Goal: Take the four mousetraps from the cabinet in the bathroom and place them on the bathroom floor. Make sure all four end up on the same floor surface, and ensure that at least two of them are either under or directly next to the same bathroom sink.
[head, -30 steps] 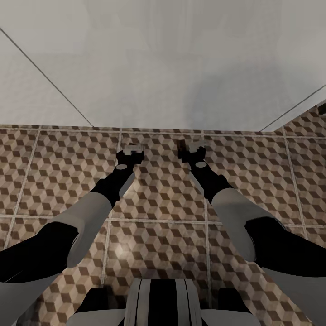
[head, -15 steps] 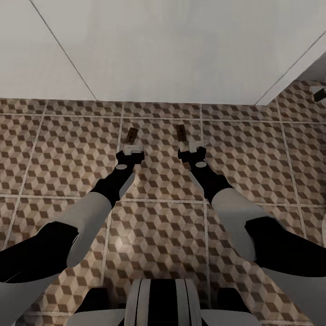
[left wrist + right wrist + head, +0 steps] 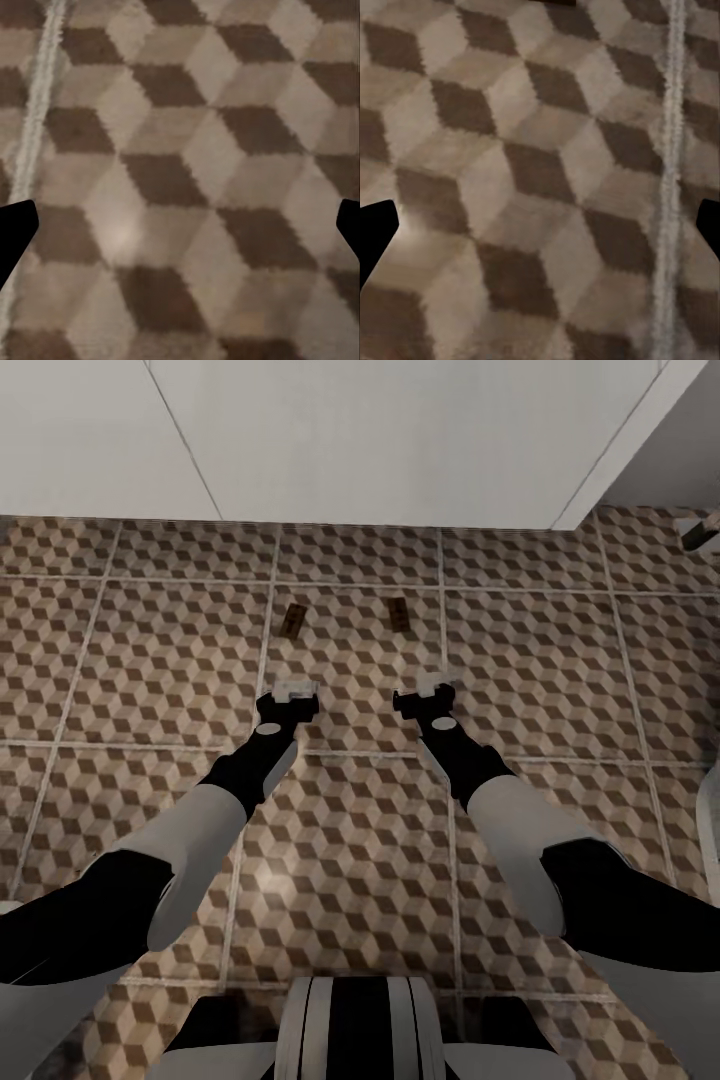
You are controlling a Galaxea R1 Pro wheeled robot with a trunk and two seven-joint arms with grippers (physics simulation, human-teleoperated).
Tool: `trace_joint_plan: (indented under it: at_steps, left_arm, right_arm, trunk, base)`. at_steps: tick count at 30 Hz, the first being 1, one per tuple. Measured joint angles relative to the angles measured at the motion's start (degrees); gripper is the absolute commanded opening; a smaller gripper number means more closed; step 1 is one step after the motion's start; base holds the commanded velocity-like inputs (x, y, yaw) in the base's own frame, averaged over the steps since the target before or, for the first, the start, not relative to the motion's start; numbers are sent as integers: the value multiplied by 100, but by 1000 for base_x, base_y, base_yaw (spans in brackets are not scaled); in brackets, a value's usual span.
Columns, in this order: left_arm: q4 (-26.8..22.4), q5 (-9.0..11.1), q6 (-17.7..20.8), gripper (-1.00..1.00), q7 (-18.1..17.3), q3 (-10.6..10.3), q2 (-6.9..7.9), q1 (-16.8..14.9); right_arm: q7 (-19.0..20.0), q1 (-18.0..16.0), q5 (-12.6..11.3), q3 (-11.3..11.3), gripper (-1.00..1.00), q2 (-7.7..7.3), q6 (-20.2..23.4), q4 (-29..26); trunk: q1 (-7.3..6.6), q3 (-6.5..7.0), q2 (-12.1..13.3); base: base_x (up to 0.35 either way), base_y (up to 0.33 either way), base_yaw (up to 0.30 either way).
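1. Mousetraps: none held. At centre frame of the head view, left gripper [image 3: 289, 691] and right gripper [image 3: 428, 688] hover over the bathroom floor [image 3: 140, 660], side by side and apart. Both wrist views show only patterned tile between dark fingertips set wide at the frame edges, so both spread open and empty.
2. Just beyond the grippers, towards the upper middle of the frame, two mousetraps lie flat on the tiles: left mousetrap [image 3: 292, 619] by a grout line, right mousetrap [image 3: 398, 611] near it, well apart from each other and clear of the fingers.
3. Farther up, across the top of the frame, a plain white panel [image 3: 380, 440] meets the floor; cannot tell whether this belongs to the sink. At the upper right edge, a small dark object [image 3: 700, 532], too cut off to name.
4. Judged step: two of four placed, release done. Other two mousetraps and the cabinet not among the things seen here.
5. Next move calls for turning towards the cabinet, fetching the remaining pair, and setting them on this same tiled floor, with sink proximity of the placed pair worth checking.
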Motion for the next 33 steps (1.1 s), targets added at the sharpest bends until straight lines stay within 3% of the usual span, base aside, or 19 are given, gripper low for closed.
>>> trace_joint_plan:
  at_steps: [24,33]
  left_arm:
    - [43,0,0,100,-10,-2,0,84]
    - [-170,1,2,100,5,-17,-41,184]
  right_arm:
    - [2,0,1,0,100,0,-13,0]
    - [2,0,1,0,100,0,-16,-15]
  trunk:
    - [0,0,0]
    - [-3,0,0]
  base:
    - [-338,0,0]
    - [-106,0,0]
